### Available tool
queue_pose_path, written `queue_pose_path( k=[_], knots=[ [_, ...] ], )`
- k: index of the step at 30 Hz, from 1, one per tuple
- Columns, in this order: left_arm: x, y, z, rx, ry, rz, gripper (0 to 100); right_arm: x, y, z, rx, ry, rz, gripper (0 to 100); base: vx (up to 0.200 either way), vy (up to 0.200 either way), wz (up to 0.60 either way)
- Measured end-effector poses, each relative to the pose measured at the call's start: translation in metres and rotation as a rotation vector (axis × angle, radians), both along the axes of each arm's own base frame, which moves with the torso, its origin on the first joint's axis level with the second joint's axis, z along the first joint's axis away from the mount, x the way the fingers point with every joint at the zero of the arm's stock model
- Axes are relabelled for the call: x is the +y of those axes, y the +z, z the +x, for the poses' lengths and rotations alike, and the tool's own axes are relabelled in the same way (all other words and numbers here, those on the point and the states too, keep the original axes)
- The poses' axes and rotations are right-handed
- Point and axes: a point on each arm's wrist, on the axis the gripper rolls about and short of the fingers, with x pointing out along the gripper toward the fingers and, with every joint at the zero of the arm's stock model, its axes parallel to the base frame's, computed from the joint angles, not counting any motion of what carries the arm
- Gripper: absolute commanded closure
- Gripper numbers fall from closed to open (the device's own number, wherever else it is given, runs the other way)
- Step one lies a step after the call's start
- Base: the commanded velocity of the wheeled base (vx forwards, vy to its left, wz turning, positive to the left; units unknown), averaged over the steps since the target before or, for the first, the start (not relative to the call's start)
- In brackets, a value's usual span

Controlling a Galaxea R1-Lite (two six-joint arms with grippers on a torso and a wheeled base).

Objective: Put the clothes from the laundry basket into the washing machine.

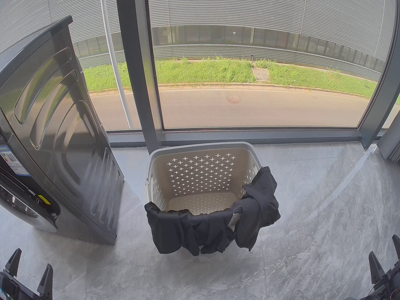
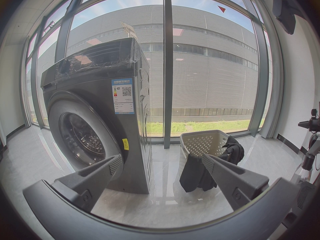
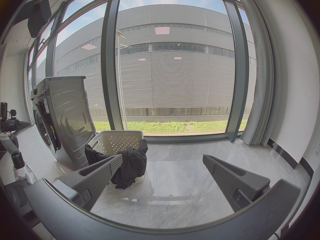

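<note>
Our left gripper (image 2: 161, 158) and right gripper (image 3: 162, 157) gape wide, empty; we judge grasping the clothes (image 1: 208, 226) draped over the basket (image 1: 200, 146) comes next.

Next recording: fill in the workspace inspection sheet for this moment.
Surface: grey marbled floor, bare around the basket.
Job's things: laundry basket stands on the floor before the window; black clothes hang over its near rim and right corner, mostly outside. The washing machine stands to the basket's left, apart from it.
Clutter: nothing seen.
Grippers: left tool open and empty, low near the machine; right tool open and empty, to the right of the basket. Neither touches anything.
Cables: nothing seen on the floor.
Surroundings: tall window with grass, a road and a grey building outside; curtain at the right.
</note>
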Motion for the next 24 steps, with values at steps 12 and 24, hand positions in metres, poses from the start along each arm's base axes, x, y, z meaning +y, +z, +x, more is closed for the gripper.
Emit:
queue_pose_path(
  k=[12,24],
  knots=[
    [0.0,0.0,0.0,0.0,-0.001,0.001,0,0.0,0.0,0.0,0.0,0.001,0.0,0,0.067,0.0,0.0],
    [0.0,0.0,0.0,0.0,-0.001,0.0,0,0.0,0.0,0.0,0.0,0.001,0.0,0,0.15,0.0,0.0]
  ],
)
